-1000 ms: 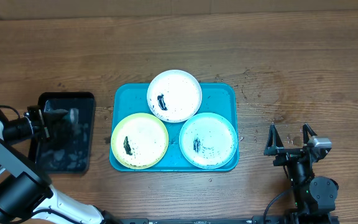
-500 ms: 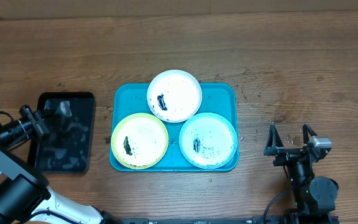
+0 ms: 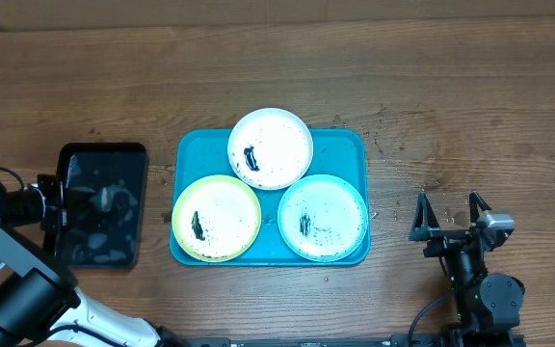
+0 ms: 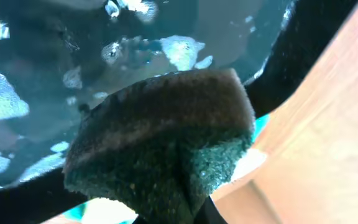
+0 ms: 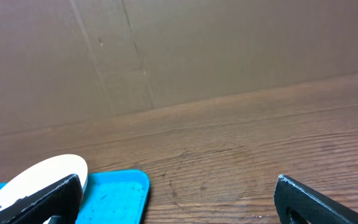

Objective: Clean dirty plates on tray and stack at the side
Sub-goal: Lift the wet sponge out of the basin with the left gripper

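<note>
Three dirty plates lie on the turquoise tray (image 3: pixel 345 145): a white-rimmed plate (image 3: pixel 271 147) at the back, a yellow-green one (image 3: pixel 216 218) front left, a pale mint one (image 3: pixel 322 218) front right. All have black smears. My left gripper (image 3: pixel 92 198) is over the black tray (image 3: pixel 99 241) and is shut on a dark green sponge (image 4: pixel 166 149), which fills the left wrist view above the wet black surface. My right gripper (image 3: pixel 448 214) is open and empty, right of the turquoise tray. The right wrist view shows the tray corner (image 5: pixel 114 193) and a white plate edge (image 5: pixel 39 174).
The black tray holds water with bright reflections (image 4: pixel 17 99). A brown cardboard wall (image 5: pixel 166 50) stands behind the wooden table (image 3: pixel 470 106). Dark specks lie on the wood right of the turquoise tray (image 3: pixel 393 145).
My left gripper moved towards the front over the black tray with the sponge. The right arm and plates have not moved.
</note>
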Controlling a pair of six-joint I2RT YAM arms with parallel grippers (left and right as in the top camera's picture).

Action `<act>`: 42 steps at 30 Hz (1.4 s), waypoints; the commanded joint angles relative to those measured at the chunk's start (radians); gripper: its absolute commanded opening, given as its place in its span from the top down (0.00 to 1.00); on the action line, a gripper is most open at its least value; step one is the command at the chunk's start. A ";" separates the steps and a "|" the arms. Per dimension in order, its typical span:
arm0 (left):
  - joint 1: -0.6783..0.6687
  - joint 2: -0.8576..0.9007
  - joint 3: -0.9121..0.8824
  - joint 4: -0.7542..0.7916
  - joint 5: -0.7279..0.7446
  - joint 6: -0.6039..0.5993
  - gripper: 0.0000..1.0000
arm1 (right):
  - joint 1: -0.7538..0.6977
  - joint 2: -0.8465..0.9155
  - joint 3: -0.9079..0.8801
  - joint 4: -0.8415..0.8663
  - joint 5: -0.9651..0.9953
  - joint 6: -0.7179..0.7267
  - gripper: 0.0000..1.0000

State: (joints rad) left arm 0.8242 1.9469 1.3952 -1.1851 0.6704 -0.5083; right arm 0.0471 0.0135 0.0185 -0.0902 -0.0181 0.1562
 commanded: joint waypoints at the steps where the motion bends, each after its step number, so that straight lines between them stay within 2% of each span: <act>1: -0.005 -0.033 0.084 -0.023 -0.016 0.164 0.96 | -0.003 -0.011 -0.010 0.007 0.010 -0.008 0.00; 7: -0.016 -0.125 0.175 -0.067 -0.062 0.227 0.96 | -0.003 -0.011 -0.010 0.007 0.010 -0.008 0.00; 11: -0.071 -0.179 0.165 -0.029 -0.248 0.242 0.96 | -0.003 -0.011 -0.010 0.007 0.010 -0.008 0.00; 17: -0.267 -0.122 0.020 0.127 -0.477 0.216 0.96 | -0.003 -0.011 -0.010 0.007 0.010 -0.008 0.00; 21: -0.301 -0.109 0.050 0.095 -0.616 0.215 0.96 | -0.003 -0.011 -0.010 0.007 0.010 -0.008 0.00; 26: -0.293 -0.136 0.226 -0.029 -0.682 0.198 0.96 | -0.003 -0.011 -0.010 0.007 0.010 -0.008 0.00; 29: -0.315 -0.154 0.254 -0.031 -0.718 0.196 0.96 | -0.003 -0.011 -0.010 0.007 0.010 -0.008 0.00; 34: -0.378 -0.145 0.133 0.066 -0.952 0.099 0.96 | -0.003 -0.011 -0.010 0.007 0.010 -0.008 0.00; 38: -0.421 -0.139 0.003 0.188 -1.032 0.112 0.96 | -0.003 -0.011 -0.010 0.007 0.010 -0.008 0.00; 42: -0.460 -0.143 0.041 0.164 -1.063 0.146 0.96 | -0.003 -0.011 -0.010 0.007 0.010 -0.008 0.00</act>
State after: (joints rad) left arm 0.3916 1.8126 1.3983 -1.0130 -0.2916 -0.3706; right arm 0.0471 0.0128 0.0185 -0.0906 -0.0181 0.1558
